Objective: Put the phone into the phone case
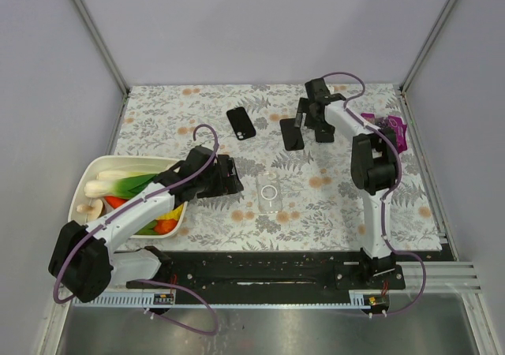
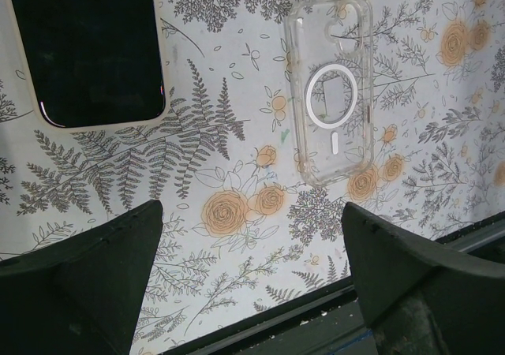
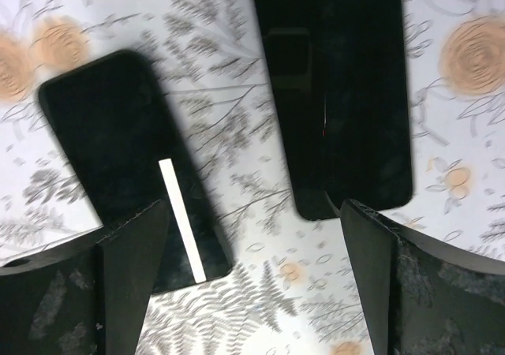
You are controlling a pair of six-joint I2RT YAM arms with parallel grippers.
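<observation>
A clear phone case (image 2: 331,95) with a white ring lies flat on the floral cloth, mid-table in the top view (image 1: 270,193). Left of it in the left wrist view lies a phone (image 2: 87,47), dark screen up, with a cream rim. I cannot pick that phone out in the top view. My left gripper (image 2: 248,213) hangs open and empty above the cloth, just left of the case (image 1: 235,175). At the far side, my right gripper (image 3: 254,209) is open and empty between two black slabs (image 1: 309,122).
Under the right gripper lie a glossy black phone (image 3: 130,166) and a matt black slab (image 3: 339,95). Another black phone (image 1: 241,123) lies further left. A white tub (image 1: 87,183) of vegetables stands at the left. A purple packet (image 1: 392,126) is at the right edge.
</observation>
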